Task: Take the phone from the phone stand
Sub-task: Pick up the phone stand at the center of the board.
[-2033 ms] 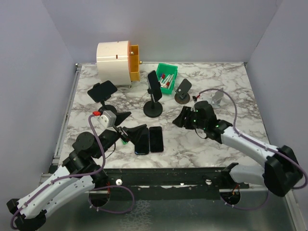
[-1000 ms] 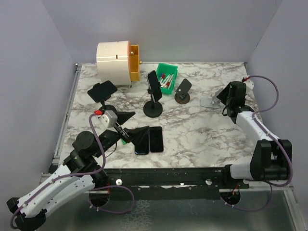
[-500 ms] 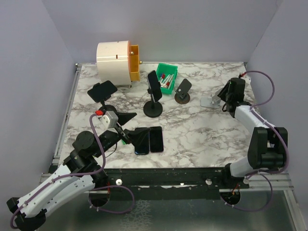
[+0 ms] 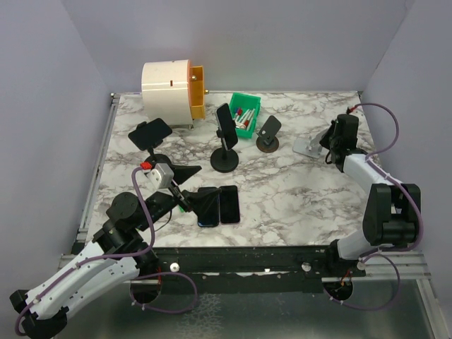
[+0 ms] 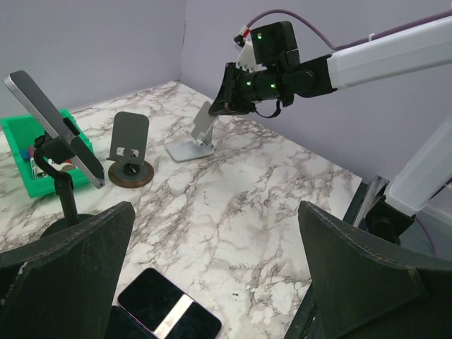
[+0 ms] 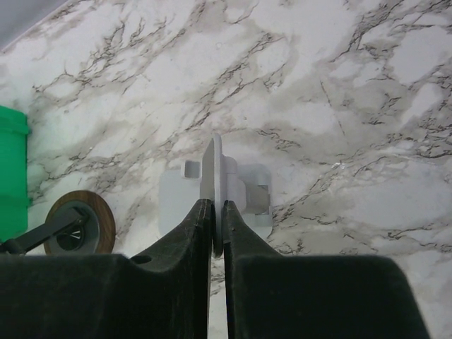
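Observation:
A dark phone (image 4: pixel 226 125) leans on a black stand (image 4: pixel 224 161) at mid-table; the left wrist view shows this phone (image 5: pixel 51 116) at far left. A second phone (image 4: pixel 150 131) rests on a stand at the left. Two phones (image 4: pixel 219 205) lie flat near the front. My left gripper (image 4: pixel 194 185) hovers open just left of them, nothing between its fingers (image 5: pixel 70 261). At the right, my right gripper (image 4: pixel 329 141) is shut on the upright plate of an empty silver stand (image 6: pixel 214 159), also seen as the silver stand (image 4: pixel 306 147).
An empty stand with a round brown base (image 4: pixel 268 134) sits left of the silver one. A green bin (image 4: pixel 245 114) of small items and a white and orange drum (image 4: pixel 173 88) stand at the back. Grey walls enclose the table on three sides.
My right gripper's jaws have closed onto the silver stand's plate, after the arm swung from mid-table to the right side. The left arm has stayed still.

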{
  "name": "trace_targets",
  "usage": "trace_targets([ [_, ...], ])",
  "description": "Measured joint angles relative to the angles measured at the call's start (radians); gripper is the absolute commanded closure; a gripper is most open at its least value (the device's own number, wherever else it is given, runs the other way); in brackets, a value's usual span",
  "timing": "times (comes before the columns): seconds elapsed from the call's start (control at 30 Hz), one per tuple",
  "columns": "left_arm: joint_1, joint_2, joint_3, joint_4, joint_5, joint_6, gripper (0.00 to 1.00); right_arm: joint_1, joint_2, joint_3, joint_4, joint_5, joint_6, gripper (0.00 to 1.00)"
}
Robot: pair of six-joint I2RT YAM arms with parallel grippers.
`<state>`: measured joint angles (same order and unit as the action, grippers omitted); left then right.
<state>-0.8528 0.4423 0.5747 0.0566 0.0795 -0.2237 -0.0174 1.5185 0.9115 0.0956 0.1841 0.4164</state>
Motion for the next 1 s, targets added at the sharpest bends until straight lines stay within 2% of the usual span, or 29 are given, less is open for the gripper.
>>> trace_targets([
  [0.13, 0.000, 0.000, 0.000, 0.000, 0.000, 0.000, 0.01, 0.000, 0.000, 0.000, 0.009, -0.028, -0.014, 1.00],
  [0.57, 0.000, 0.000, 0.000, 0.000, 0.002, 0.000, 0.01, 0.000, 0.046, 0.076, 0.085, -0.240, -0.126, 1.00],
  [1.0, 0.000, 0.002, 0.000, -0.011, 0.002, 0.006, 0.01, 0.000, 0.248, 0.301, 0.140, -0.417, -0.254, 1.00],
])
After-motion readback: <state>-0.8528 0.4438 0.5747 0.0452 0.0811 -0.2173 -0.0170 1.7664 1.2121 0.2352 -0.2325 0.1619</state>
